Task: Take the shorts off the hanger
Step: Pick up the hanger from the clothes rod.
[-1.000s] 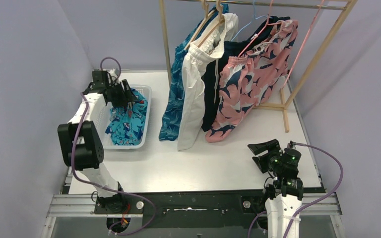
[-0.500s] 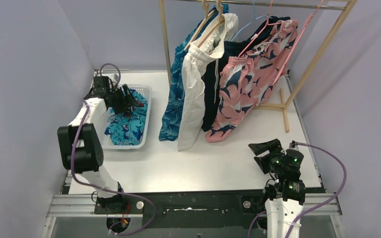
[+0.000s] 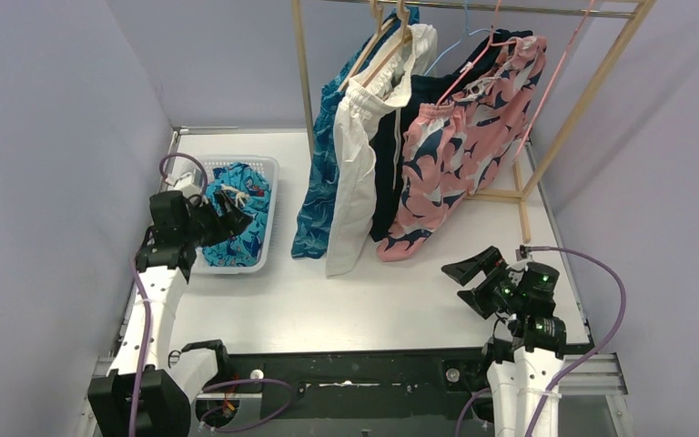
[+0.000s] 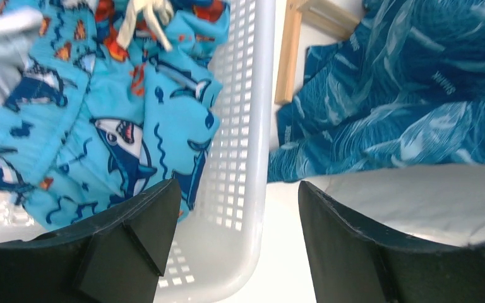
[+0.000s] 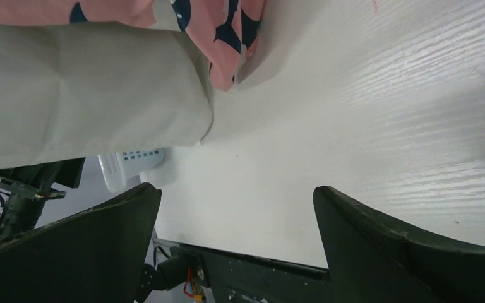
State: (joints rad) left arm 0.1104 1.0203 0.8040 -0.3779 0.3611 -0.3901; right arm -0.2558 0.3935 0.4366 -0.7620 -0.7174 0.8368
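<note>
The teal cartoon-print shorts (image 3: 241,214) lie in the white basket (image 3: 268,196), also in the left wrist view (image 4: 107,107). My left gripper (image 3: 227,221) is open and empty over the basket's near right rim (image 4: 252,189). On the wooden rack (image 3: 305,73) hang the blue leaf-pattern shorts (image 3: 320,182), white drawstring shorts (image 3: 357,164), plain navy shorts (image 3: 391,146) and pink-and-navy shark-print shorts (image 3: 460,155). My right gripper (image 3: 471,273) is open and empty low over the table, near right, below the shark-print shorts' hem (image 5: 227,38).
The rack's wooden foot (image 3: 521,205) lies on the table (image 3: 373,291) at the right. A blue hanger (image 3: 450,45) and pink hangers (image 3: 560,64) hang on the rail. Walls close in on both sides.
My left arm has drawn back toward the near side, from over the basket's far end to its near right rim, leaving the teal shorts inside. My right gripper shifted slightly forward and left.
</note>
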